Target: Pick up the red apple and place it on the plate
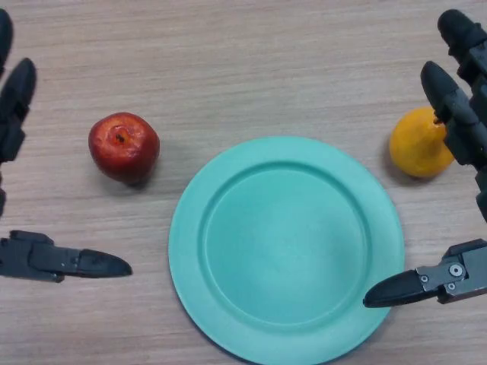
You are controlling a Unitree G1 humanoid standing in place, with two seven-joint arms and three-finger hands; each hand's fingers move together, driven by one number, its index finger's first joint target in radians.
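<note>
One red apple (124,147), one plate (190,251), one yellow fruit (417,144); left hand (46,260), right hand (456,277) spread, empty.

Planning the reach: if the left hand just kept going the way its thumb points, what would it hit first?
Probably the plate: the left hand points rightward at its near rim, passing below the red apple. Height above the table is unclear.

A light wooden tabletop (251,68) fills everything in sight, its pale grain running side to side. Even, soft light falls on it, leaving only faint shadows.
</note>
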